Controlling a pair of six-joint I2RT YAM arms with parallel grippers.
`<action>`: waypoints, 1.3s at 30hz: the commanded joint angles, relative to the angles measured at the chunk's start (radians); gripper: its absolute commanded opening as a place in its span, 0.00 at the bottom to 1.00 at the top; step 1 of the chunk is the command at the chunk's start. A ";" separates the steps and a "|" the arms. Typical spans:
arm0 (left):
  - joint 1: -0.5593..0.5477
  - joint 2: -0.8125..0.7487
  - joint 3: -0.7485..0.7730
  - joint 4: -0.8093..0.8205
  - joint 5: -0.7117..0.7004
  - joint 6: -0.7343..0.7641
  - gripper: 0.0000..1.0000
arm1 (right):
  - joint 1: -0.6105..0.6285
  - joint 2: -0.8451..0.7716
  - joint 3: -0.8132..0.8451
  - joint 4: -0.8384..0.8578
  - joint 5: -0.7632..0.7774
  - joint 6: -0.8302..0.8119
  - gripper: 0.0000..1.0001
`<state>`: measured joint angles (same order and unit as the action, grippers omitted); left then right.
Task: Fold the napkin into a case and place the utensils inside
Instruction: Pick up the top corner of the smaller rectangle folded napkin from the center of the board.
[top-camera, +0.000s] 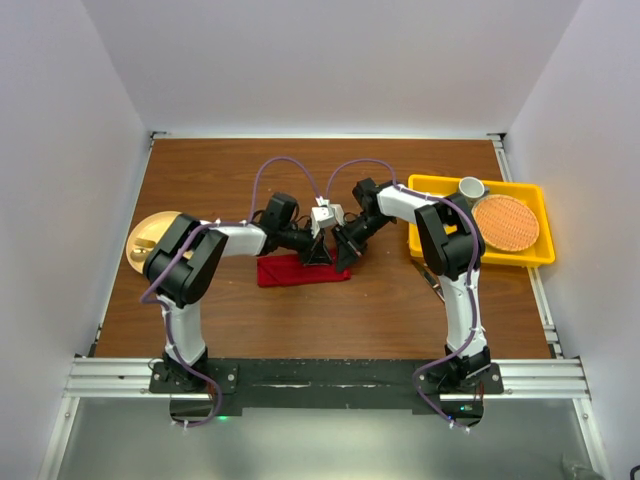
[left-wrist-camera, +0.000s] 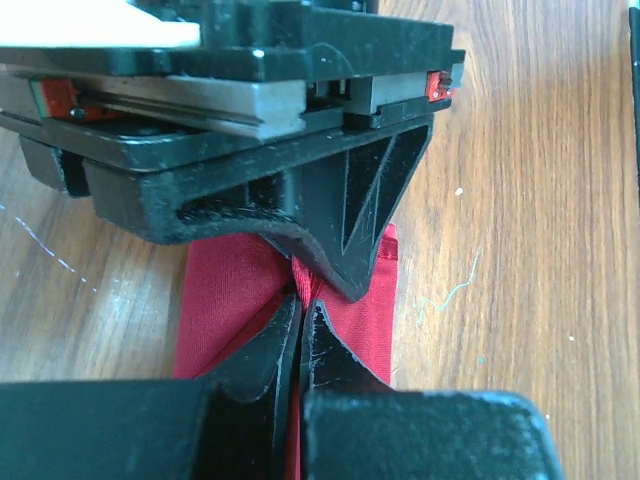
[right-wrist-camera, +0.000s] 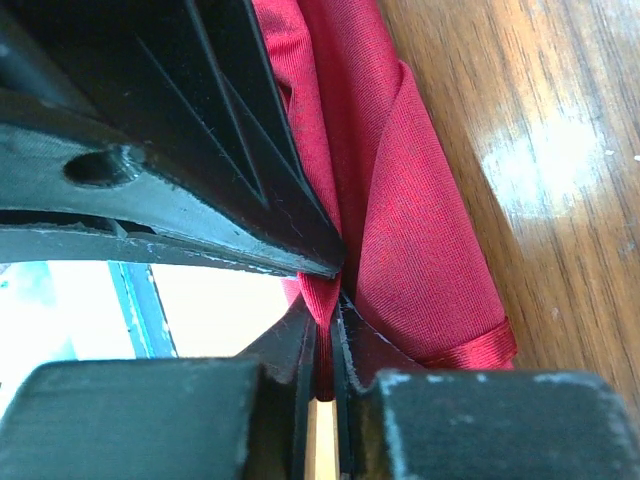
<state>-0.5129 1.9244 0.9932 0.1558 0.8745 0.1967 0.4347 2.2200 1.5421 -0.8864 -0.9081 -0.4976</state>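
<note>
From above, the folded napkin (top-camera: 300, 271) lay on the table (top-camera: 350, 320), left of the tray (top-camera: 440, 181), with the left gripper (top-camera: 318, 254) and right gripper (top-camera: 346, 252) meeting on it (nose to nose). The left wrist view showed the left fingers (left-wrist-camera: 252, 362) clenched on a pinched ridge of red cloth. The right wrist view showed the right fingers (right-wrist-camera: 368, 350) likewise nipping a fold.

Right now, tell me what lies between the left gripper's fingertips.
A pinched ridge of the napkin; the left gripper is shut on it, as the left wrist view shows.
</note>
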 joint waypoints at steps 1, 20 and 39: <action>-0.003 -0.016 0.024 -0.087 -0.003 -0.049 0.00 | -0.010 -0.042 0.012 0.018 -0.002 0.008 0.13; 0.037 -0.094 -0.116 0.025 -0.008 -0.523 0.00 | -0.013 -0.049 -0.011 0.035 0.015 0.016 0.23; 0.082 0.036 -0.073 -0.044 0.021 -0.556 0.00 | -0.011 -0.140 0.098 0.025 -0.019 0.099 0.23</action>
<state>-0.4366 1.9358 0.9043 0.1410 0.8970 -0.3748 0.4259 2.1662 1.5883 -0.9020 -0.9115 -0.4576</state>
